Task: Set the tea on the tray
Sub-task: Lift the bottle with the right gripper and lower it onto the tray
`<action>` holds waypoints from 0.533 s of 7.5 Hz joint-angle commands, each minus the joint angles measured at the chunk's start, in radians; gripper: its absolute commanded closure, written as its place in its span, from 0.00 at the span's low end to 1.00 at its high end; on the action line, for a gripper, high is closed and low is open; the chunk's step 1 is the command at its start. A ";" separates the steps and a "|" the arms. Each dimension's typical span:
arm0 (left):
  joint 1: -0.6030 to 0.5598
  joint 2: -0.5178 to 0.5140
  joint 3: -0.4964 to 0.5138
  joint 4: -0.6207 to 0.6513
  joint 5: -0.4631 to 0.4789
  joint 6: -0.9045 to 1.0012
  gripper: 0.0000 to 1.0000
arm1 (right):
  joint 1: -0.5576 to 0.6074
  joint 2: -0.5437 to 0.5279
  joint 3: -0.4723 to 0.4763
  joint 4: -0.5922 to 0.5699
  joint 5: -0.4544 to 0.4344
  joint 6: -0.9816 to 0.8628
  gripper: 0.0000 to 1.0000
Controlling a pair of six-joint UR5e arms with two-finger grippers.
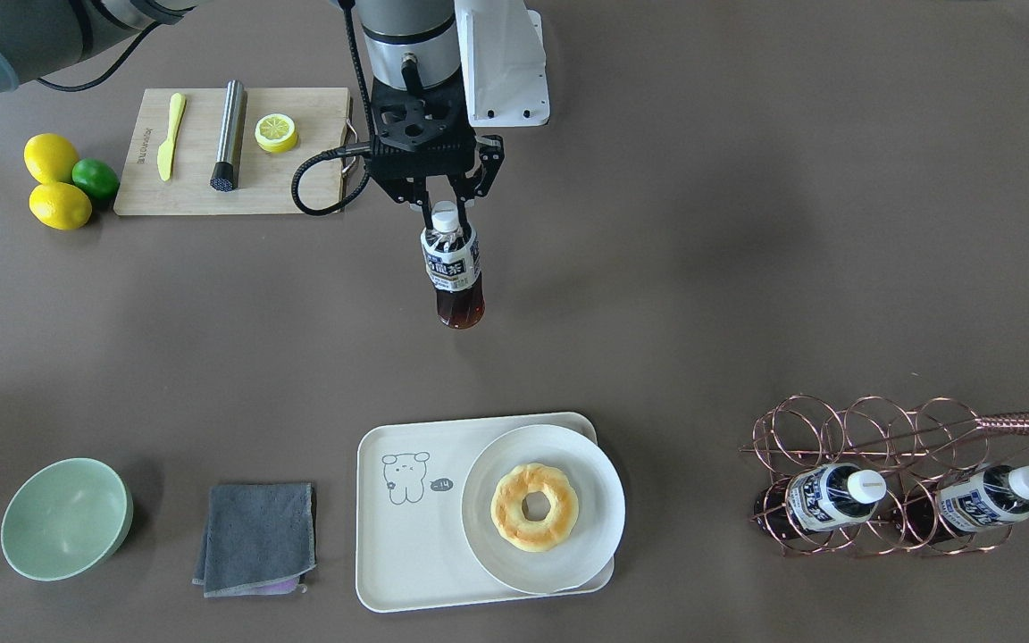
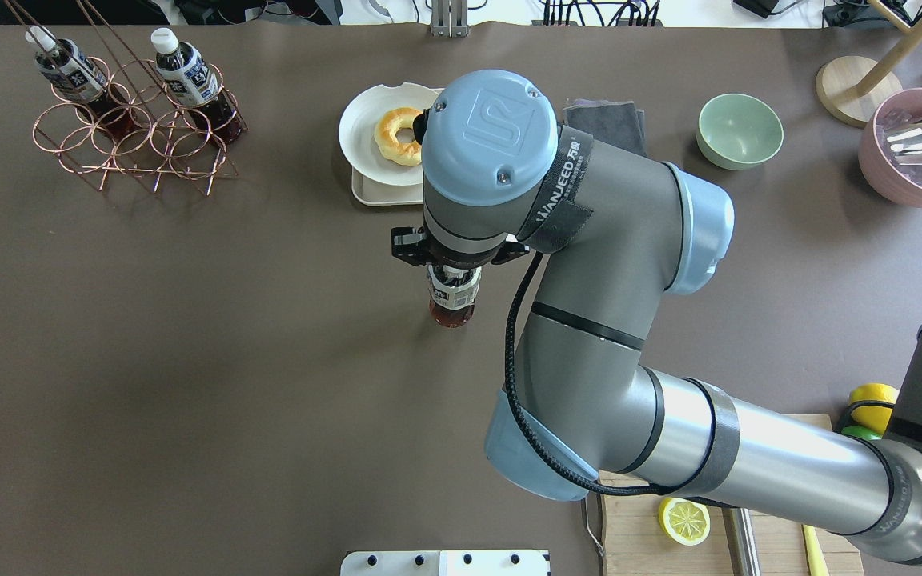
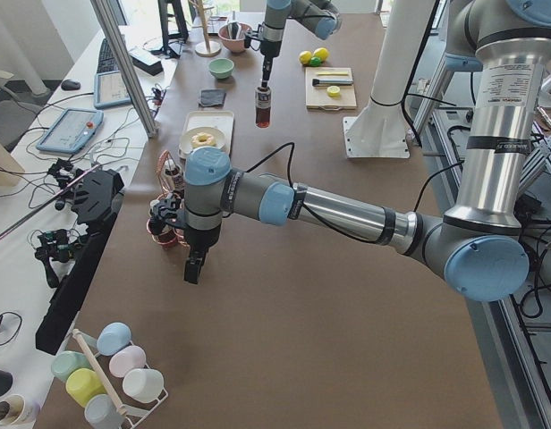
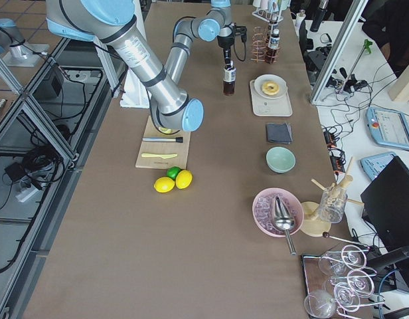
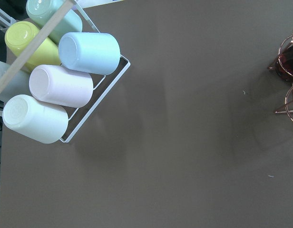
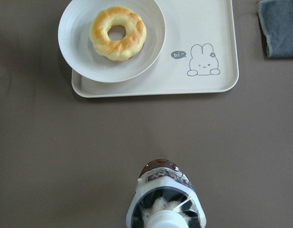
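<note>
My right gripper (image 1: 445,210) is shut on the neck of a tea bottle (image 1: 454,268) and holds it upright above the bare table. The bottle has dark liquid, a white cap and a navy-and-white label; it also shows in the right wrist view (image 6: 163,190). The cream tray (image 1: 407,554) with the cartoon lies beyond it toward the far edge, apart from the bottle. A white plate (image 1: 604,509) with a donut (image 1: 534,506) covers one half of the tray. My left gripper (image 3: 194,268) hangs above the table near the copper rack (image 3: 164,228); I cannot tell if it is open.
The copper wire rack (image 1: 836,429) holds two more tea bottles (image 1: 836,496). A green bowl (image 1: 66,518) and a grey cloth (image 1: 255,538) lie beside the tray. A cutting board (image 1: 238,152), lemons and a lime sit near the robot. A rack of cups (image 5: 61,80) lies below the left wrist.
</note>
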 commanded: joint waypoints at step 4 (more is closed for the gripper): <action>0.004 -0.071 0.058 0.001 0.000 -0.002 0.02 | 0.279 0.166 -0.392 0.062 0.170 -0.289 1.00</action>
